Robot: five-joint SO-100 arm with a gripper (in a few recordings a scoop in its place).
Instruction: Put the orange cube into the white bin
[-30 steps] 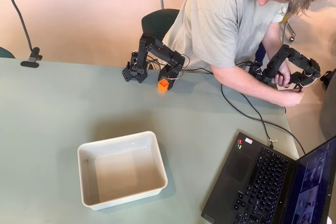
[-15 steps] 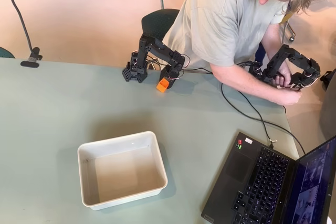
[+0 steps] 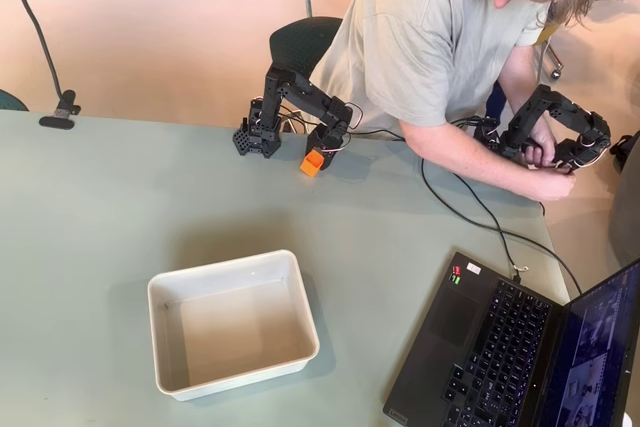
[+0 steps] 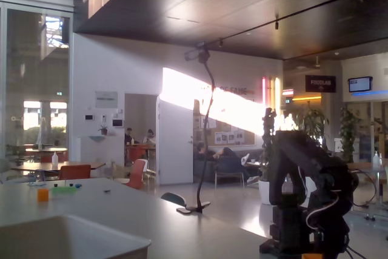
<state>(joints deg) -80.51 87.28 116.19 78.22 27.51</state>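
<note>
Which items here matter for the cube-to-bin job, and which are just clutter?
Job:
orange cube, between the end effector jaws, near the table's far edge
white bin, nothing in it

Clutter:
laptop
cable
gooseneck stand

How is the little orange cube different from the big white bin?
The orange cube is tiny and bright orange; the white bin is much bigger and white. The cube sits in the robot's hand near the table's far edge; the bin rests alone nearer the camera. The bin is empty. Both look boxy.
</note>
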